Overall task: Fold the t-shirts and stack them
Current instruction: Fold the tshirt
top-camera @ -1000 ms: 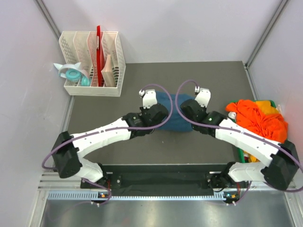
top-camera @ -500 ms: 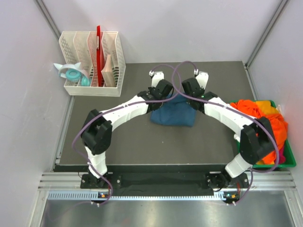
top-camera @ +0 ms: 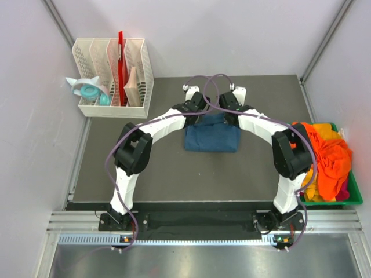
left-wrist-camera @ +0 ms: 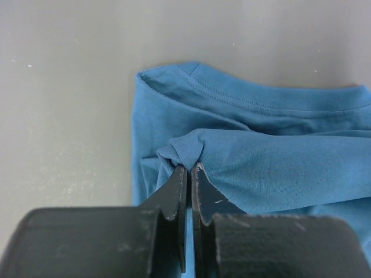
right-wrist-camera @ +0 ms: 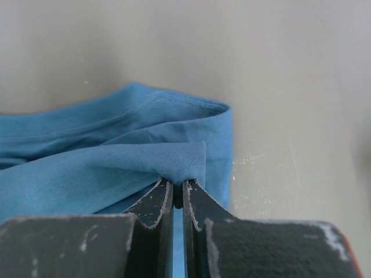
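The blue t-shirt (top-camera: 212, 138) lies folded on the bench (top-camera: 145, 168), in the middle from side to side and a bit closer to the far edge. Both arms reach out to the shirt's far side. The left gripper (left-wrist-camera: 188, 172) is pinched nearly closed on a little bunch of blue cloth at the shirt's far left corner, and its black fingers (left-wrist-camera: 174, 196) have only a thin gap between them. The right gripper (right-wrist-camera: 178, 188) does the same at the far right corner, squeezing a small fold of the same shirt. In both wrist views the cloth in the pinch sits a little higher than the layers under it. The orange t-shirts (top-camera: 327, 156) sit in a messy heap in the green bin (top-camera: 355, 200) at the right edge. A white rack (top-camera: 113, 75) stands by the far left corner.
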